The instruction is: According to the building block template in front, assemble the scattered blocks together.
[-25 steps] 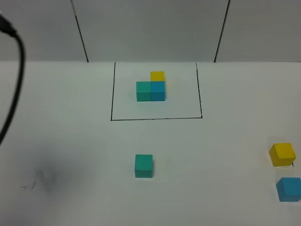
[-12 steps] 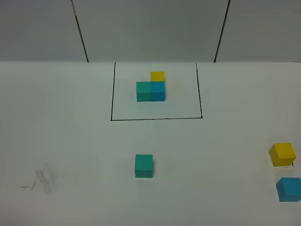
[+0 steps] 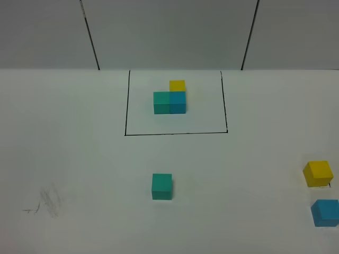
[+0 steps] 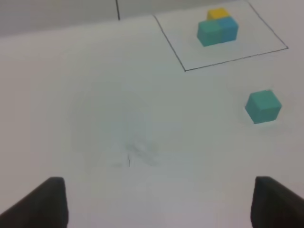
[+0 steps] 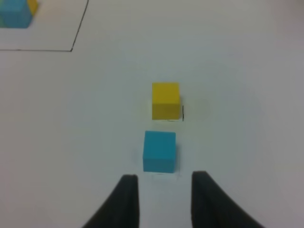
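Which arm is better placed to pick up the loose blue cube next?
Right. The right gripper is open, and the loose blue cube lies just ahead of its fingertips. The left gripper, also open, has the loose teal cube well away from its fingers.

We find the plain teal-green cube (image 3: 161, 186) alone on the white table (image 3: 79, 159), free room on every side. The matte blue cube (image 3: 324, 212) and matte yellow cube (image 3: 318, 173) stand close together; the gap between seems narrow, their other sides clear.
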{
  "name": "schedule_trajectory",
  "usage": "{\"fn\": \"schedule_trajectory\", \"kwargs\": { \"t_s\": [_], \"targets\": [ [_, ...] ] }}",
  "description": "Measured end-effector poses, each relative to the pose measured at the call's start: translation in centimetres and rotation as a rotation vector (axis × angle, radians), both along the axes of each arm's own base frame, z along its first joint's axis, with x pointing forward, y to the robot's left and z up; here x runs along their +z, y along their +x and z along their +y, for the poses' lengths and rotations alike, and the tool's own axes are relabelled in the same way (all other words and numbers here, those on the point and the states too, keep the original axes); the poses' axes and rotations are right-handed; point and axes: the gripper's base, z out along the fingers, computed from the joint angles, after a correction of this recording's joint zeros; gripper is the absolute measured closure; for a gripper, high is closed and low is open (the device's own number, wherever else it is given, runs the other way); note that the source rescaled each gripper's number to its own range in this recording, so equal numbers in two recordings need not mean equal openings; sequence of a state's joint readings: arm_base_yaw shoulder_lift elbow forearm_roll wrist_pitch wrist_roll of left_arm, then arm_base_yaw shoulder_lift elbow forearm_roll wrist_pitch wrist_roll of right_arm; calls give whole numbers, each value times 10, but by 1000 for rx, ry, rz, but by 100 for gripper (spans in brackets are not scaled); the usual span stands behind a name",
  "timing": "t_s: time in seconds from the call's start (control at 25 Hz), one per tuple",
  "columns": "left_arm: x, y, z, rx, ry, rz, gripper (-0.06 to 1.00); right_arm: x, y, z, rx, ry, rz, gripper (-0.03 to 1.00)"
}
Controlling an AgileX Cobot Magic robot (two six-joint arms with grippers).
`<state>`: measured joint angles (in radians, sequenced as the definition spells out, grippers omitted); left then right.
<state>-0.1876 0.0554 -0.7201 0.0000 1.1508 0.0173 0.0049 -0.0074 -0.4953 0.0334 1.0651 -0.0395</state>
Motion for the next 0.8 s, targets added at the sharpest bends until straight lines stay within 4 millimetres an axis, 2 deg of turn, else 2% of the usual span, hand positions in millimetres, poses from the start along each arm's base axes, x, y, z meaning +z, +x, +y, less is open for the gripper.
{"fn": "schedule_trajectory", "kwargs": {
  "t_s": [0.32,0.8],
  "targets": [
    [-48,25,-3,132,-27,140,25,0,0,0,0,0,0,93],
    [-50,27,-4,138,-35,133,28,0,0,0,0,0,0,93]
  ]
}}
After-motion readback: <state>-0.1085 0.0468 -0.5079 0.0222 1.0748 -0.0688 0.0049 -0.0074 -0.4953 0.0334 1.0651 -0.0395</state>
